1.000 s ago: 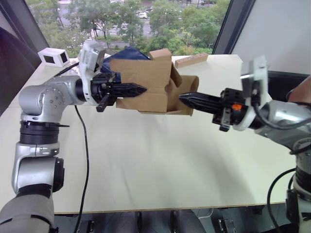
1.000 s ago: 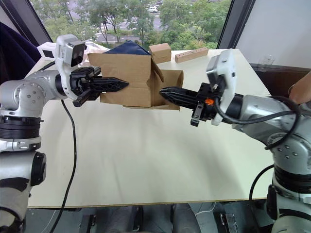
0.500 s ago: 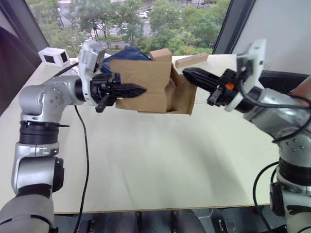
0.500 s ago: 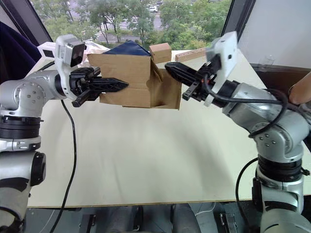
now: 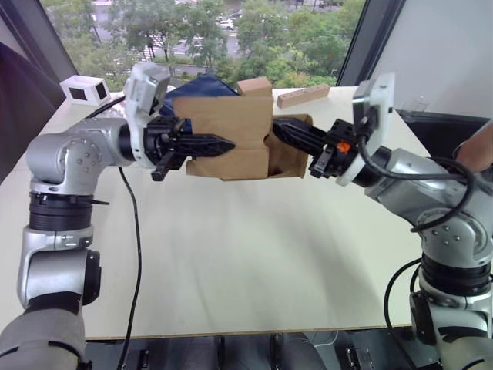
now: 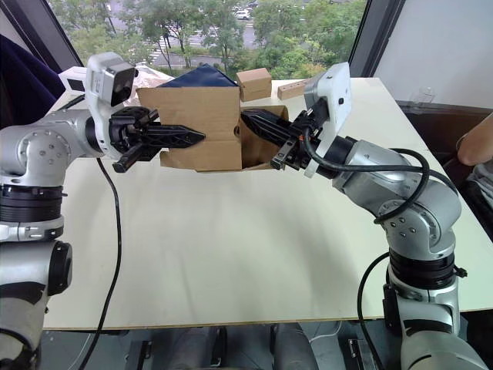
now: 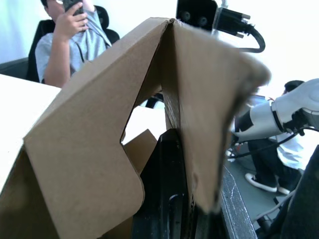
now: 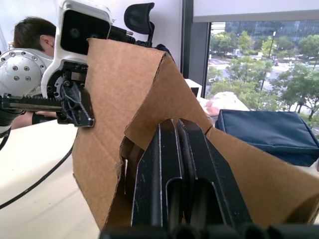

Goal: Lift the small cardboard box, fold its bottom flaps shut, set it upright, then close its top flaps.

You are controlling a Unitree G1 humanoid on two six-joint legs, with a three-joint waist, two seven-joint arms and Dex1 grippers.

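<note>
Pressed together into one black wedge, the right gripper's (image 6: 258, 123) fingers (image 8: 172, 164) push into the open end of the small cardboard box (image 5: 227, 137), just right of centre in the upper half of the head views. In the right wrist view the two fingers lie side by side with no gap, resting against an inner flap (image 8: 249, 164) that slopes away from them. The left gripper (image 5: 219, 143) reaches in from the left of the frame; its fingers lie along the box's front face and meet at a closed tip, apparently pinching the box wall, which mostly hides the outer finger in the left wrist view. The box hangs clear of the pale table (image 5: 254, 254), long side level, its open end facing the frame's right. Behind it, towards the top of the frame, sit a dark blue bag (image 6: 202, 76), a smaller brown box (image 6: 254, 82) and a long tan block (image 5: 303, 95). A white device (image 5: 85, 90) rests at the upper left.
</note>
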